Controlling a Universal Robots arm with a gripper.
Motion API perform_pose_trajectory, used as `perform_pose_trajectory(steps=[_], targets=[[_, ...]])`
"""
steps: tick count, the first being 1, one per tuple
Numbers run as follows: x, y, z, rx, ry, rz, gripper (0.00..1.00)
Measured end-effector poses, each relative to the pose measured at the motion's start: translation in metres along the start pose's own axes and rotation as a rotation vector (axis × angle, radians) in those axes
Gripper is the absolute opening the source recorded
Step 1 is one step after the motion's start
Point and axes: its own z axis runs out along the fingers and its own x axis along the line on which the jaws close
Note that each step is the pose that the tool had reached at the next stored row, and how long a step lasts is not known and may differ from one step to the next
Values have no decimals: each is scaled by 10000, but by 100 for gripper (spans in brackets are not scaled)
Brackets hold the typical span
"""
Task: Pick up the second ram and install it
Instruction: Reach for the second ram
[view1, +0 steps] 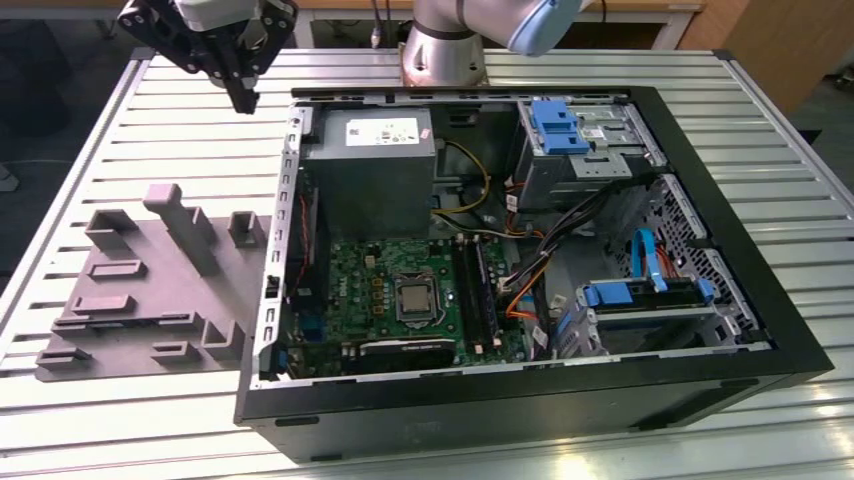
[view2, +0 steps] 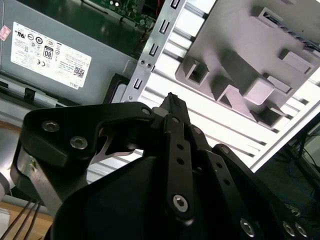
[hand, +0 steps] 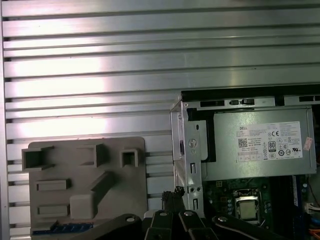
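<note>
I have the gripper (view1: 246, 98) hanging high over the slatted aluminium bench (view1: 801, 150), toward the exterior view's upper left. It is just outside the back corner of the open computer case (view1: 534, 400) and beyond the far end of the grey moulded tray (view1: 134, 300). The fingers (view2: 172, 107) are drawn together to a narrow point in both wrist views. They hold nothing and touch nothing. The second ram (hand: 65, 228) sits between holders in the tray as a dark, bluish strip set in from the edge, toward the end turned away from the power supply (hand: 255, 145). In the second wrist view it shows as a dark strip (view2: 295, 35) toward the tray's far side, past some of the raised blocks. The ram is well apart from the fingertips, which hang nearer the tray's other end and the case's perforated metal edge (hand: 192, 165). The case lies on its side on the bench with its inside facing up. The power supply sits at its back end, and the green motherboard (view1: 360, 280) sits below that in the exterior view, with the processor socket (view1: 416, 300) near its middle. The long black memory slots (view1: 477, 290) run just beside the socket, on the exterior view's right of it. I cannot tell whether a stick is already seated in them. The tray rests on the bench just beside the case, on the exterior view's left.
</note>
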Motion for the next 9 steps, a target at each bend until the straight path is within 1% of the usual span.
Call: perform_pose_trajectory(steps=[9], targets=[[71,-15,-1,0,0,0,11]])
